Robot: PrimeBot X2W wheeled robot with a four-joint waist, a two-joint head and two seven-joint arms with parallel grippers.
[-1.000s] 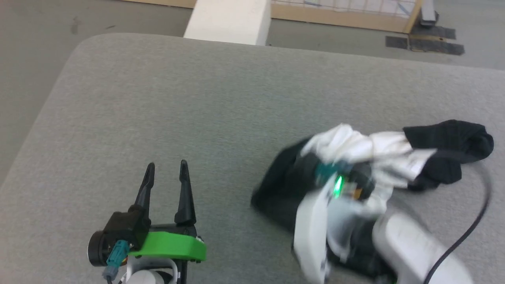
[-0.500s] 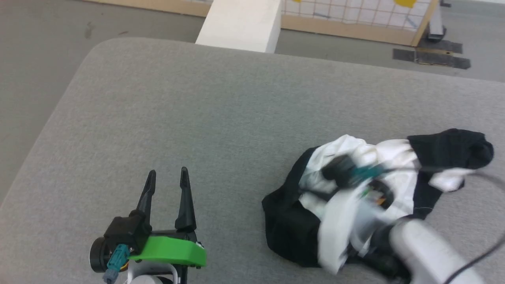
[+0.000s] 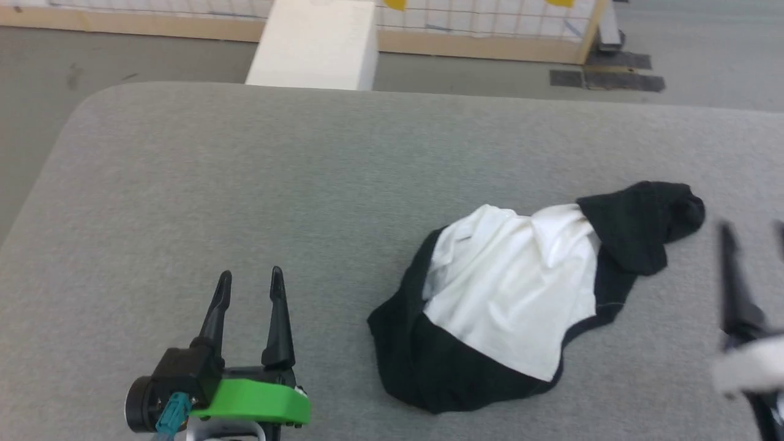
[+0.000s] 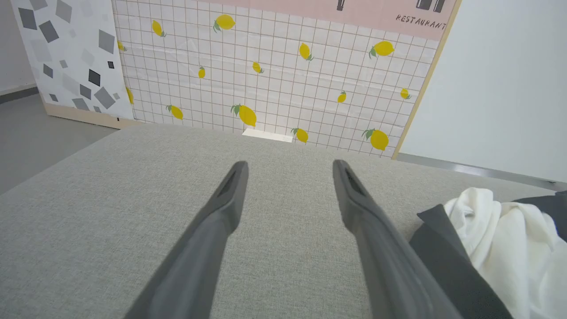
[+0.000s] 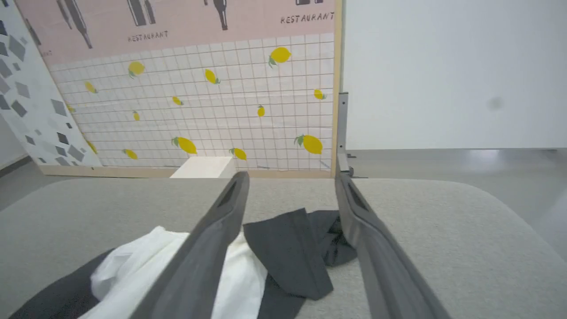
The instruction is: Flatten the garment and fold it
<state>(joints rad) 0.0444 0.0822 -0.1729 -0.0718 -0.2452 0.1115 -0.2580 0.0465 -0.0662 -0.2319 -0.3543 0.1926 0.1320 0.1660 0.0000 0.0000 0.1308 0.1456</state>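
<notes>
Crumpled soft T-shirt (image 3: 508,300): white middle, black sleeves. Padded fabric table surface (image 3: 245,184): plain heathered grey. Backdrop wall panel (image 4: 274,75): white grid, yellow lemons, pink band on top. Left gripper (image 3: 250,272): black fingers (image 3: 278,324), green bracket (image 3: 254,398).

Desk (image 3: 245,184): grey fabric, rounded corners.
Far panel (image 4: 274,79): lemon-print grid.
Floor (image 3: 37,67): was grey.
White block (image 3: 312,46): stood beyond the desk.

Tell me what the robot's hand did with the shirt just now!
The right gripper, which was clamped in the garment, let go and pulled away to the right, jaws open. The garment settled into a loose heap on the grey surface, white part up. The left gripper stayed open and idle on its side.
</notes>
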